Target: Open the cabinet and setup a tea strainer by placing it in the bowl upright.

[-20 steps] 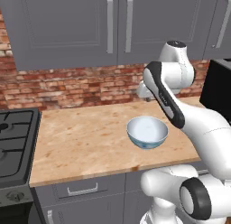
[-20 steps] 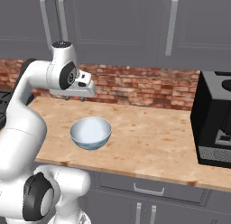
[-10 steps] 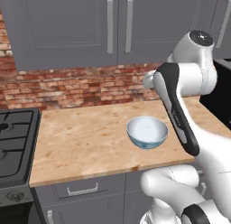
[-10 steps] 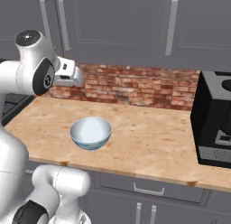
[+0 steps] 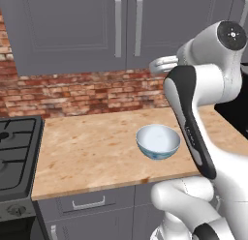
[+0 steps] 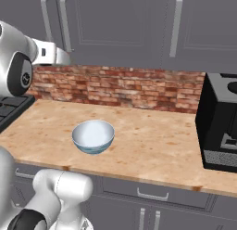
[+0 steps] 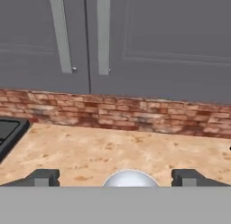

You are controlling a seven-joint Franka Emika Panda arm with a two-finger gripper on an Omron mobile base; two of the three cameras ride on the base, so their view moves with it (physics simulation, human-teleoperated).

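Observation:
The grey wall cabinet (image 5: 72, 31) has its doors shut, two vertical silver bar handles (image 7: 103, 33) side by side at the seam. The white bowl (image 5: 157, 141) sits on the wooden counter, its rim just showing between the fingertips in the hand view (image 7: 130, 179). My gripper (image 7: 116, 178) is open with nothing in it, its fingertips (image 7: 43, 177) spread wide. It hangs above the bowl at the level of the cabinet's lower edge (image 5: 155, 66), facing the doors and apart from them. The tea strainer is hidden.
A black stove (image 5: 14, 152) borders the counter on the left. A black coffee machine (image 6: 222, 127) stands at the right end. A brick backsplash (image 6: 129, 87) runs behind the counter, and grey drawers (image 5: 87, 202) sit below it.
The arm has lifted and swung, raising the hand from the height of the mid-backsplash to the cabinet's lower edge. The bowl has stayed put and the doors are still shut.

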